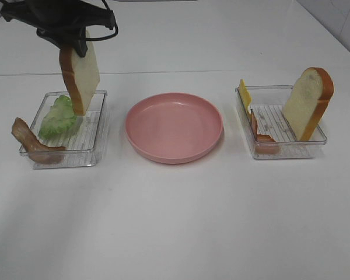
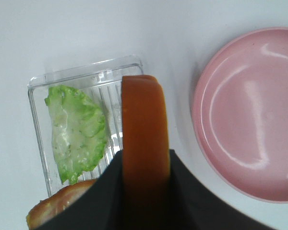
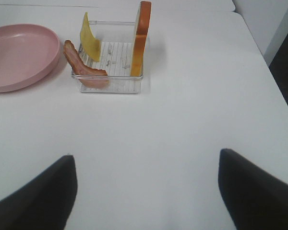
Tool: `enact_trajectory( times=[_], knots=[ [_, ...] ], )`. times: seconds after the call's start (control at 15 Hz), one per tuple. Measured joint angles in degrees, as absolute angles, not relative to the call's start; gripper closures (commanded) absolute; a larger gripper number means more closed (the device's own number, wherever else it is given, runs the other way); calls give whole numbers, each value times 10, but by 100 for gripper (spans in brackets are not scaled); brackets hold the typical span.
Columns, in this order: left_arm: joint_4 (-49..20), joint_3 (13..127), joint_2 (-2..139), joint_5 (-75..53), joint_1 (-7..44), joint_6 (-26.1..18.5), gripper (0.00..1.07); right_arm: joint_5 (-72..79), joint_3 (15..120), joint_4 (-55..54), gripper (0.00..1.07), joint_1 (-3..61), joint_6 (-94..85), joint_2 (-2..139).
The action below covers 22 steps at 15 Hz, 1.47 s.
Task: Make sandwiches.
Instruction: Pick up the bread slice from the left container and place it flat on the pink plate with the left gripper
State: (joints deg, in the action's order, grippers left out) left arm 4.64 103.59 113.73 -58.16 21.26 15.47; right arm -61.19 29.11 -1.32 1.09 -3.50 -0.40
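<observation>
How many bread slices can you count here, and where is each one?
2. One bread slice is gripped by the left gripper over the left tray; the other bread slice stands leaning in the right tray. Nothing seems to hide a third.

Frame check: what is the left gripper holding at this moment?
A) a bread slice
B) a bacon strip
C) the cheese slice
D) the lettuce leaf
A: the left gripper is clamped on a bread slice that hangs over the left tray, while the lettuce leaf lies in that tray.
</observation>
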Motion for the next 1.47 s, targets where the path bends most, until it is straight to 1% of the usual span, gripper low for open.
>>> enact_trajectory(
  times=[0.2,0.27,0.4,0.6,0.73,0.87,1.0,1.07,1.13,1.2,1.27,1.47],
  knots=[
    [-23,1038,1111,-578,212,89,107,-612,291,-13,32,11,-35,-4],
    [-38,1038,1112,-573,211,78,107,-612,291,-13,32,11,-35,-4],
    [-140,1038,1121,-551,195,34,107,-612,291,-13,32,11,-35,-4],
    [-287,1038,1146,-518,164,-56,107,-612,291,-13,32,11,-35,-4],
    [-383,1038,1180,-513,162,-116,107,-612,291,-13,32,11,-35,-4],
    [-463,1038,1219,-513,162,-163,107,-612,291,-13,32,11,-35,-4],
    [-544,1038,1261,-504,162,-223,107,-612,291,-13,32,11,-35,-4],
    [-567,1038,1269,-504,162,-238,107,-612,291,-13,32,11,-35,-4],
    [-642,1038,1301,-502,162,-284,107,-612,291,-13,32,11,-35,-4],
    [-642,1038,1301,-502,162,-284,107,-612,291,-13,32,11,-35,-4],
    [-674,1038,1332,-503,162,-302,107,-612,291,-13,32,11,-35,-4],
    [-672,1038,1348,-501,162,-304,107,-612,291,-13,32,11,-35,-4]
  ],
)
